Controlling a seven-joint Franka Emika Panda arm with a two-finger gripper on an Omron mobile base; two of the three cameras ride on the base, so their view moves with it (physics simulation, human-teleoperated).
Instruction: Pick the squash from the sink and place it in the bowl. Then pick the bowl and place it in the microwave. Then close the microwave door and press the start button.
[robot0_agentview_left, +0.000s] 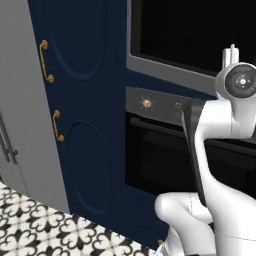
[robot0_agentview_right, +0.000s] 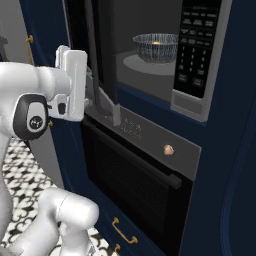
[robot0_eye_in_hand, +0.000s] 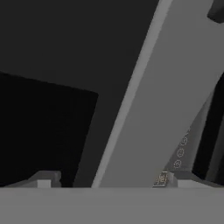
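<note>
The microwave (robot0_agentview_right: 192, 106) stands with its door partly open. On the pale turntable inside sits the striped bowl (robot0_agentview_right: 156, 47), and a small orange bit of the squash (robot0_agentview_right: 159, 43) shows in it. The microwave door (robot0_agentview_left: 190, 35) is a black glass panel with a silver-grey border, seen edge-on as the microwave door (robot0_agentview_right: 93, 55) in the right base view. My gripper (robot0_agentview_right: 107, 106) is open, right up against the door's lower edge on its outer side. In the hand view the gripper (robot0_eye_in_hand: 111, 181) faces the door's grey border (robot0_eye_in_hand: 166, 87) closely, with nothing between its fingers. The sink is out of view.
The microwave's button panel (robot0_agentview_right: 200, 50) runs down the right of the cavity. Below is a black oven (robot0_agentview_right: 140, 170) with a brass knob (robot0_agentview_right: 169, 149) and a bar handle. Dark blue cabinets with brass handles (robot0_agentview_left: 46, 61) stand to the left, above a patterned tile floor (robot0_agentview_left: 45, 225).
</note>
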